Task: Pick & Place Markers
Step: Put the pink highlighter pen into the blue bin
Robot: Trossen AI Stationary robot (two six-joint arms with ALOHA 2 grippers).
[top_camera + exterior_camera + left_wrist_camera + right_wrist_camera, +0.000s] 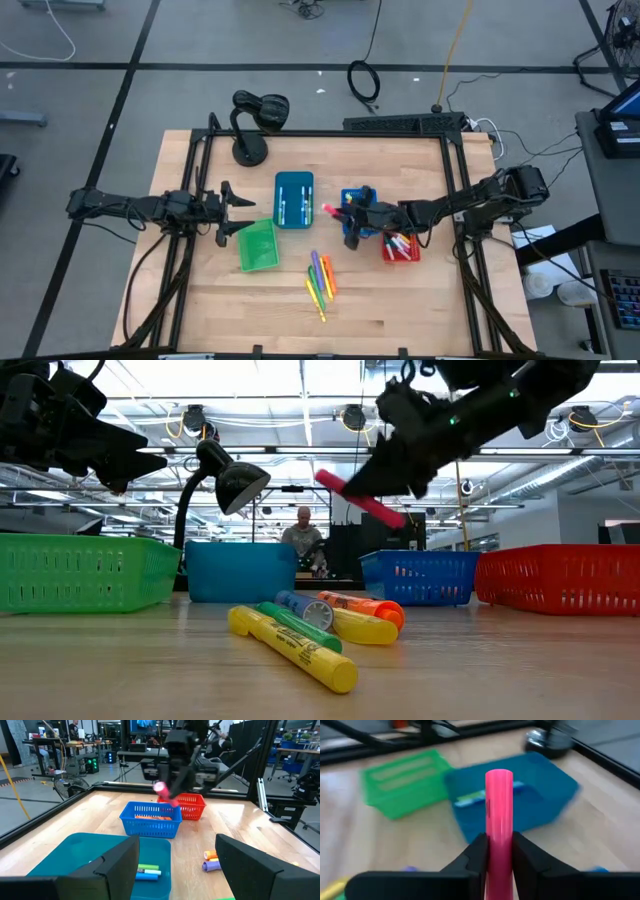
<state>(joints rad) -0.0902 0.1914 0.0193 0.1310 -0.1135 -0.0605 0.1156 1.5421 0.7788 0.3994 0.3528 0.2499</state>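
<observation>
Right now the right gripper (498, 851) is clamping a smooth, round pink marker (499, 815) between its jaws, the barrel sticking out well past the fingertips. It is hanging in the air above the blue slotted bin (357, 214), clear of the bin's rim, with open table lying between it and the teal bin (294, 198) just beside. A red slotted bin (401, 249) is sitting against the blue bin's far side from the teal one, holding several markers.

Near the blue bin, toward the table's front edge, a loose cluster of neon markers (320, 280) is lying on bare wood: yellow, green, orange and purple cylinders, some touching. Several markers are resting inside the solid-walled teal bin.

Beyond the teal bin, the left gripper (228, 213) is hovering with its jaws spread wide and holding nothing, just beside the green mesh bin (258, 246). A black desk lamp (255, 120) is standing near the table's back edge.
</observation>
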